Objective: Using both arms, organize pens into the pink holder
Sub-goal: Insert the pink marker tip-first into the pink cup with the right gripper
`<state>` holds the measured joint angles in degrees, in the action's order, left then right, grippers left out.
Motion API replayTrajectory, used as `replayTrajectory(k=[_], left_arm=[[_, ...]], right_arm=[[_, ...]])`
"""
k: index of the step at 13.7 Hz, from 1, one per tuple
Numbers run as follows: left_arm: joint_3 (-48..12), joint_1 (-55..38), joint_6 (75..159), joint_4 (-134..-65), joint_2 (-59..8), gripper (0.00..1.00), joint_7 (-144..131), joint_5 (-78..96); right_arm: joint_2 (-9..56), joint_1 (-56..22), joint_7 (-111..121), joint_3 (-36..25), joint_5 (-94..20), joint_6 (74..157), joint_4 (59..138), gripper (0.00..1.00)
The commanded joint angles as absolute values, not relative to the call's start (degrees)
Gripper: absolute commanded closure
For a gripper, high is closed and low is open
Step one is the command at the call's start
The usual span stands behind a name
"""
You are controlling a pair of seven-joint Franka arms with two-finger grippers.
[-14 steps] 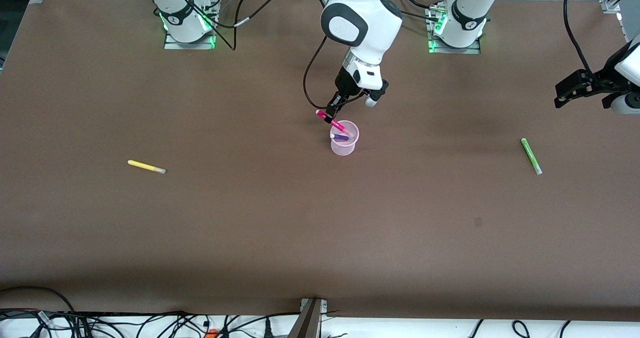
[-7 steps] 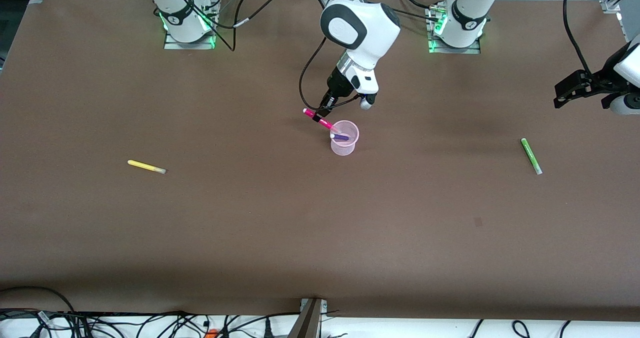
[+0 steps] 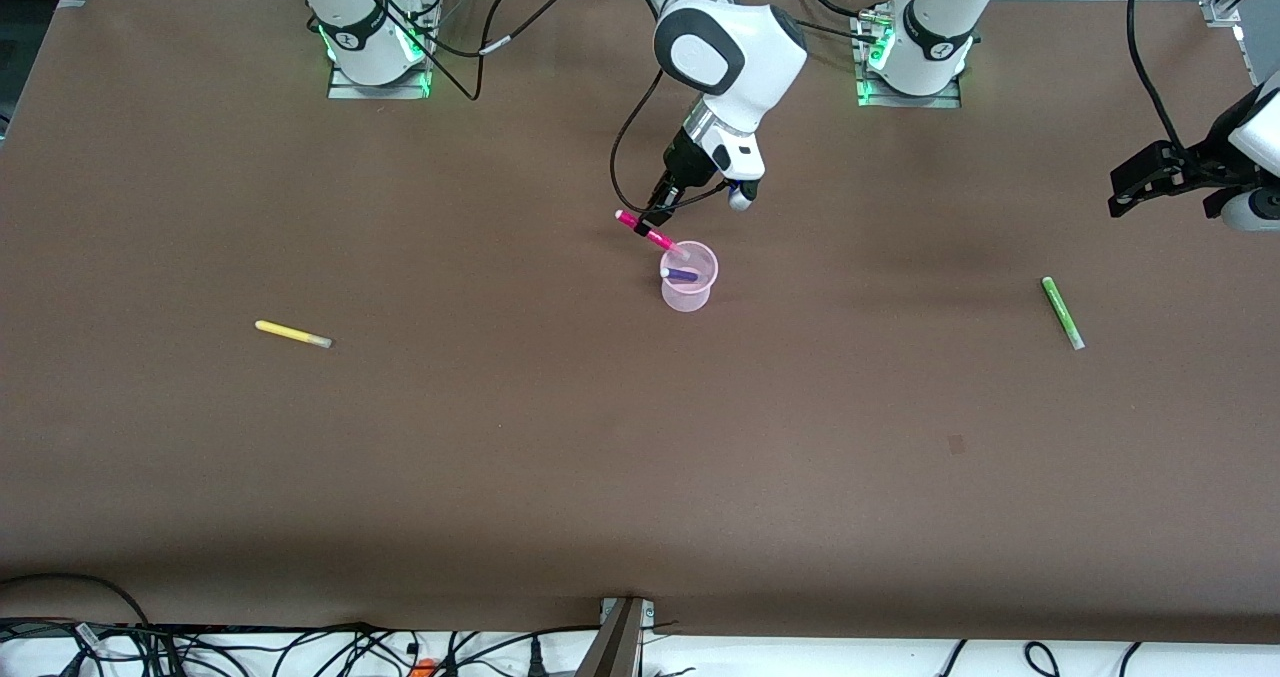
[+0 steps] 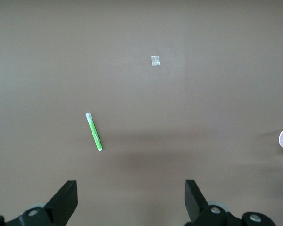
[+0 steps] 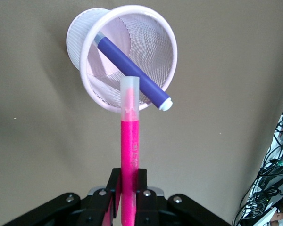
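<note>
Right gripper (image 3: 655,219): up over the middle of the brown table (image 3: 500,457), just above the rim of the pink holder (image 3: 689,284). Fingers clamped on the magenta-pink pen (image 3: 650,235) near its mid-length. The pen is tilted, its clear cap end at the holder's rim on the gripper's side, its coloured end sticking out past the fingers away from the holder. In the right wrist view the same pen (image 5: 129,155) runs from between the black fingers (image 5: 114,193) up to the rim of the holder (image 5: 92,89), which shows a fine mesh-like wall.

Dark purple pen (image 3: 681,275): inside the holder, leaning across it, white tip at the rim; seen likewise in the right wrist view (image 5: 132,75).

Yellow pen (image 3: 292,334): flat on the table, well apart from the right gripper, toward the right arm's end.

Left gripper (image 3: 1140,182): held above the left arm's end of the table, waiting, fingers (image 4: 66,200) spread apart with nothing between them.

Bright green pen (image 3: 1062,313): flat on the table near the left gripper, nearer the front camera than it; it also shows in the left wrist view (image 4: 94,132).
</note>
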<state>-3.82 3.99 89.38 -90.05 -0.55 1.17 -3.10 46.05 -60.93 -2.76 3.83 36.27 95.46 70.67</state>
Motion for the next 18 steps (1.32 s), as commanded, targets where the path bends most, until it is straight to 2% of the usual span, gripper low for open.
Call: replayTrajectory(k=[1, 18], left_arm=[[-3.51, 3.69, 88.95, -89.91, -0.53, 0.00, 0.79, -2.46], [-3.78, 3.69, 89.12, -89.82, -0.62, 0.00, 0.79, -3.52]], right_arm=[[46.41, -61.61, -3.78, 3.52, 37.53, 95.71, 70.05, 1.00], [46.76, -61.26, -5.10, 2.64, 37.71, 97.65, 70.05, 1.00]])
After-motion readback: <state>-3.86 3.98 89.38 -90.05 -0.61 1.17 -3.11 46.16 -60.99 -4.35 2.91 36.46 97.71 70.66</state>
